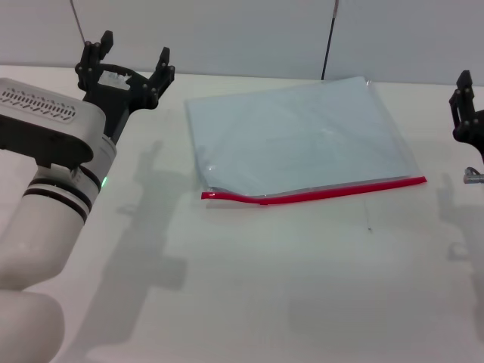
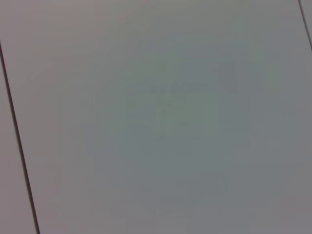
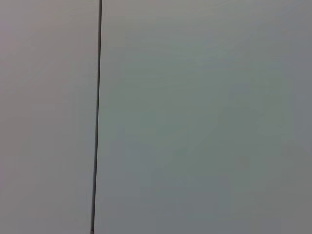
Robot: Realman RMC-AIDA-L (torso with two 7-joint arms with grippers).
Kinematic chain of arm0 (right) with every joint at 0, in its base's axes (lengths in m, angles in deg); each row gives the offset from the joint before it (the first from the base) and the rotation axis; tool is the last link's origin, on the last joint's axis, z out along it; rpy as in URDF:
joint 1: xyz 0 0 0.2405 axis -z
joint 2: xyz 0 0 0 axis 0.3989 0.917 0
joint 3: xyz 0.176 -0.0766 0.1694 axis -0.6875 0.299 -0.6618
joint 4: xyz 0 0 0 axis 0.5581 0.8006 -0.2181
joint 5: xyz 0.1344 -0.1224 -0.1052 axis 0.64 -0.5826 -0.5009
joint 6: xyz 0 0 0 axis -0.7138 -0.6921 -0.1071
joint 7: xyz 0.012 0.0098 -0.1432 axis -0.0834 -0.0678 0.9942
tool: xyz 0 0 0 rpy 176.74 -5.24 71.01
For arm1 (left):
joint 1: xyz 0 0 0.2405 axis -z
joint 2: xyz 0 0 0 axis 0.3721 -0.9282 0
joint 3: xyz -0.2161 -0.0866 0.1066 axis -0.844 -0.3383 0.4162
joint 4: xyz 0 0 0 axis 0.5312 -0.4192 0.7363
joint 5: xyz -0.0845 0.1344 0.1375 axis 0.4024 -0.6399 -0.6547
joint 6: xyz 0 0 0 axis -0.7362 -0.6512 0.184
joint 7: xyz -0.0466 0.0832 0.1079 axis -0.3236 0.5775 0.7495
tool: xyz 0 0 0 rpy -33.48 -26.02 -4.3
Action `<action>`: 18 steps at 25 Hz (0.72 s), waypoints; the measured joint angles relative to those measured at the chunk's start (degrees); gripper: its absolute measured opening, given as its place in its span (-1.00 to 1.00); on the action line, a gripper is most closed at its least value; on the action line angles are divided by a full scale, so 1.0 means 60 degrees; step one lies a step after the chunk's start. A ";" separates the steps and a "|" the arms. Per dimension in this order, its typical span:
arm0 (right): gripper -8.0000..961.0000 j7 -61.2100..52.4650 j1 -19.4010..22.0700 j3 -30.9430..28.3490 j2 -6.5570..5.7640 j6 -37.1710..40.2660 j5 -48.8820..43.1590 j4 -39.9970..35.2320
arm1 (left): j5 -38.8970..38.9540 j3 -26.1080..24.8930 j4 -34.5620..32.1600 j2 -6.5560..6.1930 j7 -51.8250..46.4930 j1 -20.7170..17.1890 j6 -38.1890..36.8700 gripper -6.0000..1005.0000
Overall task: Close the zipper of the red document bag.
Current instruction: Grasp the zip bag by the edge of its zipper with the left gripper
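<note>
The left claw (image 1: pixel 130 62) hangs above the far left of the white worktop (image 1: pixel 249 280), its fingers spread wide with nothing between them. To its right, well apart, the red document bag (image 1: pixel 295 136) lies flat on the worktop, its zipper (image 1: pixel 318 192) running along the near edge. At the far right edge, the right claw (image 1: pixel 466 110) is only partly visible; whether it is open I cannot tell.

One red document bag (image 1: pixel 299 136); two end effectors.
</note>
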 joint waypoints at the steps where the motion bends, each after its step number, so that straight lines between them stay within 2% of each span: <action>1: 0.20 0.0000 -0.0001 0.0000 0.0001 0.0000 0.0000 0.0000 | 0.0033 0.0008 0.0000 0.0000 0.0000 0.0010 0.0001 0.75; 18: 0.20 0.0000 -0.0082 -0.0059 -0.0004 0.0120 0.0000 -0.0004 | 0.0282 0.0033 -0.0220 -0.0006 0.0033 0.0033 -0.0021 0.75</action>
